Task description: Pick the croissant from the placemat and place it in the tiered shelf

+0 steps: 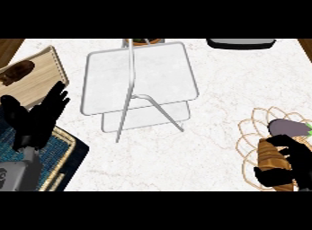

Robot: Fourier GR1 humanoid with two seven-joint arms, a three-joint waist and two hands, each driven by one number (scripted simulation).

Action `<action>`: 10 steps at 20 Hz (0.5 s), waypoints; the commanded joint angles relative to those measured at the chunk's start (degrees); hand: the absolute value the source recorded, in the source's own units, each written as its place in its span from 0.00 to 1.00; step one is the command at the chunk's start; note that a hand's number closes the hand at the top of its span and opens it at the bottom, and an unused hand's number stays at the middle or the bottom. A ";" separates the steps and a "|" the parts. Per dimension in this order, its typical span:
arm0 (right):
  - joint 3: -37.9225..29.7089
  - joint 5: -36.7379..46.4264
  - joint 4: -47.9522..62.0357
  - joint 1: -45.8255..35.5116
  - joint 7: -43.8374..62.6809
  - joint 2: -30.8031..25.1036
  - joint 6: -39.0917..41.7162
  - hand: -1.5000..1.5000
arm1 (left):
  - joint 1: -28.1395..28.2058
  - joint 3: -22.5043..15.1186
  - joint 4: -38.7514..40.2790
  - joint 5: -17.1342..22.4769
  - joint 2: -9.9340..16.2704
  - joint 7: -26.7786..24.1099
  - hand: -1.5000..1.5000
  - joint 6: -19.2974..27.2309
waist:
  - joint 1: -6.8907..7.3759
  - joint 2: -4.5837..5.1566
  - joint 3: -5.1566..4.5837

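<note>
At the counter's (218, 148) right edge, the right robot hand (296, 167) is curling its fingers and thumb around the croissant (273, 158) on the wire placemat (251, 130), an eggplant (290, 127) lying just beyond its fingertips. To that hand's left, bare marble is stretching toward the tiered shelf (140, 76). The left robot hand (35, 117) is resting open over a blue mat (62, 155) near the counter's left edge.

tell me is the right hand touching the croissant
Touching. The head view shows the right hand with fingers and thumb curled round the croissant on the placemat.
</note>
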 commanded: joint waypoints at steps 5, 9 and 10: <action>29.45 9.24 -9.85 -12.20 -4.06 12.59 9.78 1.00 | 0.78 -4.54 4.48 -0.22 -2.91 3.37 0.50 -1.79 | 6.86 1.45 -1.21; 38.12 18.73 -11.84 -19.92 2.92 23.73 8.09 1.00 | 1.03 -3.01 6.13 -0.76 -2.02 3.59 0.50 -0.83 | 3.75 0.43 -1.23; 40.20 20.59 -13.06 -20.20 4.94 26.78 7.29 1.00 | 1.54 -2.87 7.41 -1.21 -2.53 3.39 0.50 -0.03 | 2.12 0.36 -1.21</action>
